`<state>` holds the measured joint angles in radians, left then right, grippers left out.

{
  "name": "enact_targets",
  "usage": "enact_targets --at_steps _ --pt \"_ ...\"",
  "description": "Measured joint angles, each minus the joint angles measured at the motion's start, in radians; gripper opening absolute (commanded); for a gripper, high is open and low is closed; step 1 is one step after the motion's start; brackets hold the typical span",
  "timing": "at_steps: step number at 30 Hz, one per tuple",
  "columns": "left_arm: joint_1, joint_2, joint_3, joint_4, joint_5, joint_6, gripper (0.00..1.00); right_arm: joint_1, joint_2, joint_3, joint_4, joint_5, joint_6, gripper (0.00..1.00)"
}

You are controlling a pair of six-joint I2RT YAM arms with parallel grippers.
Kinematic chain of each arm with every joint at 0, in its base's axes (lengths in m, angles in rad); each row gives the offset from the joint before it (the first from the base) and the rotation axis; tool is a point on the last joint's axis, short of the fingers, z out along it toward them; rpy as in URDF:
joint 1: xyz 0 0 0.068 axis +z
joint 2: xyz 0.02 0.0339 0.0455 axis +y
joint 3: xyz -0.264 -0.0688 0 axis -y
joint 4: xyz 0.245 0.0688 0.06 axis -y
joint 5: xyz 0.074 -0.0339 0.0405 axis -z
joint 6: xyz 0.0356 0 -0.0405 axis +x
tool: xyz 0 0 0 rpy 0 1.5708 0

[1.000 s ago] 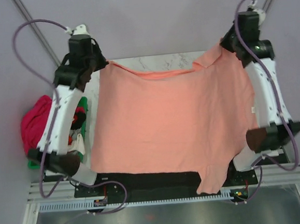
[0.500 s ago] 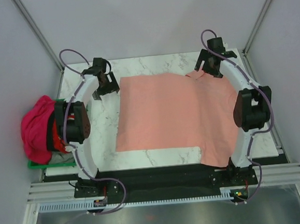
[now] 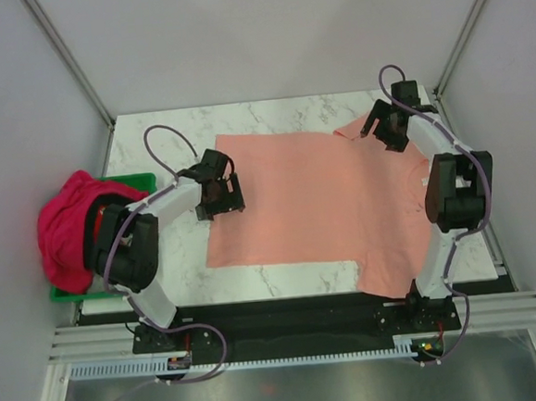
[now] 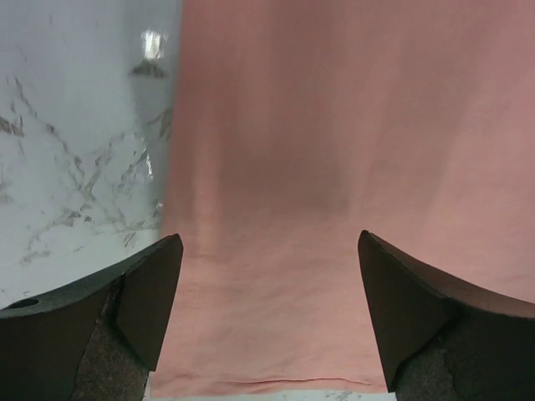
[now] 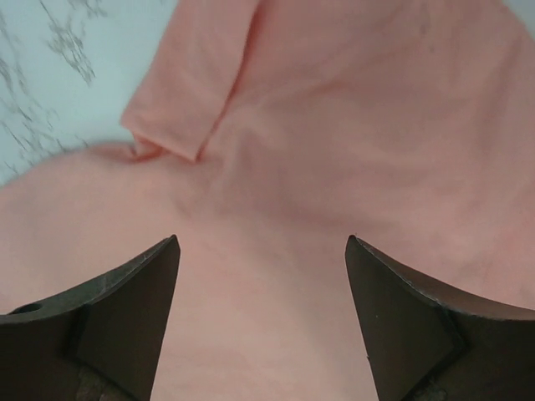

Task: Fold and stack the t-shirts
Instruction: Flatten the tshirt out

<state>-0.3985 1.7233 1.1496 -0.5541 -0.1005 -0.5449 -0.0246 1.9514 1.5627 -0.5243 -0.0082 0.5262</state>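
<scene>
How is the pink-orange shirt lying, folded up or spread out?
Spread out: the salmon-pink t-shirt lies flat across the marble table, only its far right sleeve doubled over.

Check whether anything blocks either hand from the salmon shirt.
Nothing visible does. The left hand, jaws open, hangs over the left edge of the shirt. The right hand, also open, hangs over its far right corner by a folded-over flap. Only cloth and bare table show beneath them.

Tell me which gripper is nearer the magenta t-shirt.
Left. The left gripper sits to the magenta t-shirt's right; the right gripper is at the table's far-right corner.
</scene>
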Motion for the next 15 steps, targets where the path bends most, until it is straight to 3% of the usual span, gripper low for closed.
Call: enact_targets --at_steps 6,15 --pt "0.013 -0.048 -0.175 0.111 0.017 -0.029 0.91 -0.039 0.267 0.293 0.053 -0.090 0.047 0.82" --pt "0.015 -0.119 -0.272 0.222 0.020 -0.056 0.89 -0.029 0.549 0.578 0.106 -0.141 0.114 0.79"
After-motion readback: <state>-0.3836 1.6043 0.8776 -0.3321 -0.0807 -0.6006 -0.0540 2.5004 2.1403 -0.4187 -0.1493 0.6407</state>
